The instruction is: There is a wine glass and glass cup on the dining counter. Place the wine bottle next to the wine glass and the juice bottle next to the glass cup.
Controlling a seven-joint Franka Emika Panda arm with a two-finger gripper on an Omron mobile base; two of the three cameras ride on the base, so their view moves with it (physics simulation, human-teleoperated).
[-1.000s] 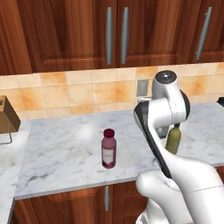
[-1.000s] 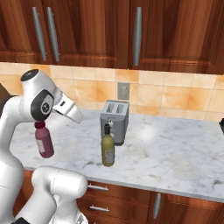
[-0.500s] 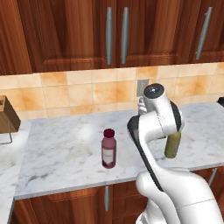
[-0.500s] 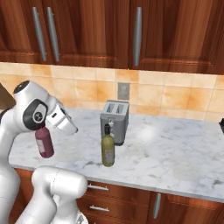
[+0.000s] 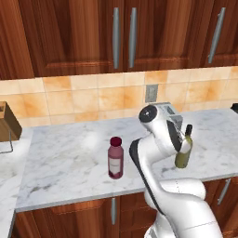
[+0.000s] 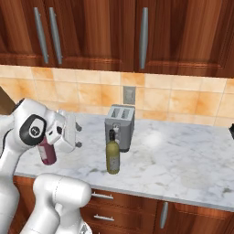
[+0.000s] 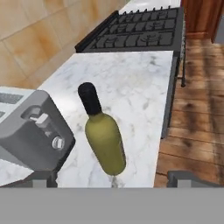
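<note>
While both bottles stand on the tiled-wall worktop point(image 6: 183, 169), nothing looks delivered: wine bottle point(image 6: 113, 154) beside the toaster point(image 6: 119, 125), juice bottle point(image 5: 115, 157) apart. Gripper point(image 6: 75, 135) empty, fingers apart, facing the wine bottle.

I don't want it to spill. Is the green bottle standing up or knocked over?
Standing up. The wine bottle sits on its base on the worktop, neck pointing up, beside the toaster.

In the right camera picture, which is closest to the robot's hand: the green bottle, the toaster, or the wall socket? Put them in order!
From the gripper:
1. Wine bottle, just to its right on the worktop.
2. Toaster, behind the bottle.
3. Wall socket, up on the tiles, farthest.
</note>
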